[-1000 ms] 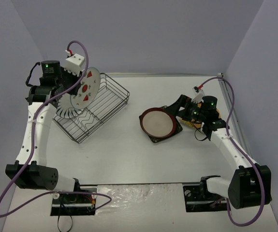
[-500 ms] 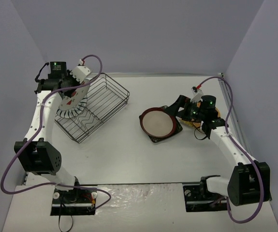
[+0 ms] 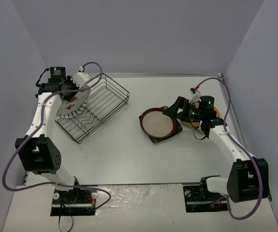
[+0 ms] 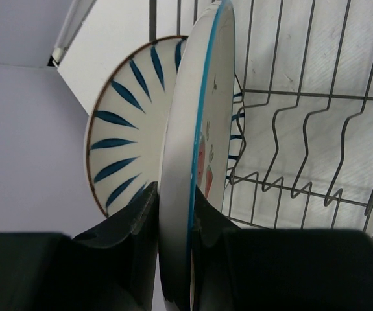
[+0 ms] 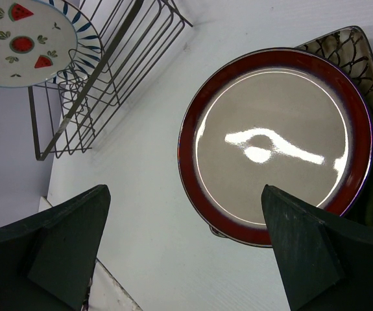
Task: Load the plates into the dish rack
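Begins at the left: pinches the fruit plate (image 4: 207,129) by its rim in the left hand (image 3: 75,91), fingers pressed together on either face. Holds it on edge and tilted, straight ahead of that hand, at the end of the dish rack (image 3: 105,99) nearest it; cannot tell whether the far rim is seated yet. Shows the striped plate (image 4: 124,136) just beyond the hand's left finger, standing in the rack and leaning close behind the held plate; cannot tell whether the two touch.

Turns, by this reading, on one relation: the held plate's face lying at a wide angle to the striped one, with the wavy dividers (image 4: 290,188) ahead and to the hand's right, so easing it edge-first into the neighbouring slot looks like the move.

Moving right: spreads the right hand (image 5: 185,194) fully wide, gripping nothing. Finds the red-rimmed plate (image 5: 274,142) just ahead of that hand, lying flat atop the dark square plate (image 5: 345,45) on the desk (image 3: 129,154). Puts this stack far nearer the right hand than the left.
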Robot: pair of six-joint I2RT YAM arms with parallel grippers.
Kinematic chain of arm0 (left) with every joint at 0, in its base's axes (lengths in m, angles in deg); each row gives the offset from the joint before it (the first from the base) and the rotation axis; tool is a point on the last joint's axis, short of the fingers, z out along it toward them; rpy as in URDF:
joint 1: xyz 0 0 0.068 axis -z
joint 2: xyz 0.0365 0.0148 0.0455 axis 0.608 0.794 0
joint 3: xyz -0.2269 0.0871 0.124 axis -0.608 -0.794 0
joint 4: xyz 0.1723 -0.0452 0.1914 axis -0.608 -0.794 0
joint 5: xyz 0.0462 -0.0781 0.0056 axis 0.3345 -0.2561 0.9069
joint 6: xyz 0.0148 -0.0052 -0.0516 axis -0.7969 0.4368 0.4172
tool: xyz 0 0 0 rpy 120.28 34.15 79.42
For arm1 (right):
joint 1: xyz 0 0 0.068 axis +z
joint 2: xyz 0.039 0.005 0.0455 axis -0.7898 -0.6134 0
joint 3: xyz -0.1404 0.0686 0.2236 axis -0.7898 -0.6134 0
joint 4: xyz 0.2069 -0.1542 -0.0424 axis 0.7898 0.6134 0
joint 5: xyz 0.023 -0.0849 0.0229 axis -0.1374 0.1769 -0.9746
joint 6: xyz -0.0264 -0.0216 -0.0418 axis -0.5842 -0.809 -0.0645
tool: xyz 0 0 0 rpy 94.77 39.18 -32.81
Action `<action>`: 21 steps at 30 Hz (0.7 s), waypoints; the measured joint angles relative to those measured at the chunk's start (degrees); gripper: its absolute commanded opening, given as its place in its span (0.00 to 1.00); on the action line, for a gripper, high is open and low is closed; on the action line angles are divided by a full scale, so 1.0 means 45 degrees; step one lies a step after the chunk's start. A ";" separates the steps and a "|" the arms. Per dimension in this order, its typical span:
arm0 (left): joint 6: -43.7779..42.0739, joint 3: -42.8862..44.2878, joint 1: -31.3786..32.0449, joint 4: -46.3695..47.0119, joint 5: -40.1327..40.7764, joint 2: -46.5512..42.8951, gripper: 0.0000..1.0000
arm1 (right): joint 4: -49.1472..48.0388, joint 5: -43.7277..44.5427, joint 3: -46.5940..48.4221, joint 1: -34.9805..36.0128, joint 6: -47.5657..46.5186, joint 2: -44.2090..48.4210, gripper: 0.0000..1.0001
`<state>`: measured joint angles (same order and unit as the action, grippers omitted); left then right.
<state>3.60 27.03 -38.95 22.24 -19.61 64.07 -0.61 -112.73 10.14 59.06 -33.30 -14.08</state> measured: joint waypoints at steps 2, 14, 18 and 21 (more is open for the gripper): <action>-0.0003 -0.0301 -0.0092 -0.0015 -0.0114 0.0004 0.00 | 0.0000 0.0000 0.0000 0.0000 0.0001 -0.0007 1.00; 0.0265 -0.1417 -0.0748 0.0705 -0.1188 0.0050 0.23 | 0.0019 0.0000 0.0000 0.0000 -0.0032 -0.0013 1.00; 0.0426 -0.1425 -0.0955 0.1125 -0.1408 0.0224 0.34 | 0.0024 0.0005 0.0000 0.0000 -0.0032 -0.0013 1.00; 0.0553 -0.1421 -0.1034 0.1535 -0.1435 0.0284 0.45 | 0.0031 0.0011 0.0000 0.0000 -0.0032 -0.0008 1.00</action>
<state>6.09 20.64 -43.60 29.15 -26.07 65.35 -0.47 -112.68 10.14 59.06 -33.45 -14.12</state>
